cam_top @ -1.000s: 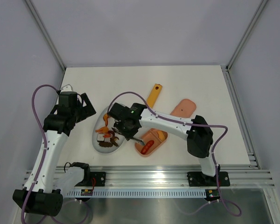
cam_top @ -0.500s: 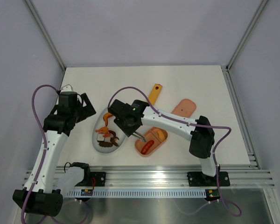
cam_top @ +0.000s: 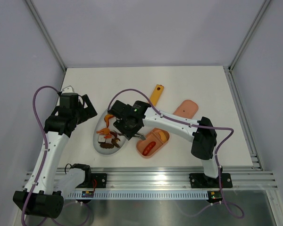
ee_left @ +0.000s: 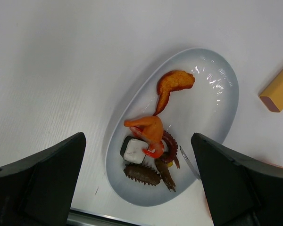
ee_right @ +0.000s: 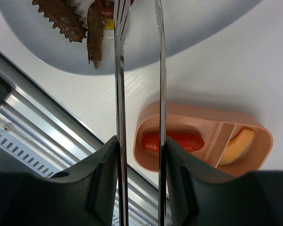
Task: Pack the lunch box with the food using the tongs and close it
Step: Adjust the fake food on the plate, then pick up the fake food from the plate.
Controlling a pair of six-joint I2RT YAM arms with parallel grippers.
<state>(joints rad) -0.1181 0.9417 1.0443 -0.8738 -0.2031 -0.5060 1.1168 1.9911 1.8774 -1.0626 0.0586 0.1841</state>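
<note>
We are gripping the tongs in the right claw, their arms parted ahead of it over the plate, likely readying for another piece. The lunch box is lying just beneath, red sausage inside. The left claw is hanging wide open.

One lunch box, one lid, one plate, one pair of tongs and one yellow bar on the tabletop.
Boxed: one red sausage, one yellow wedge. Plated: one dark-and-white cube, one orange fried piece, one orange shrimp, two brown pieces; tangled red bits, count unclear.
</note>
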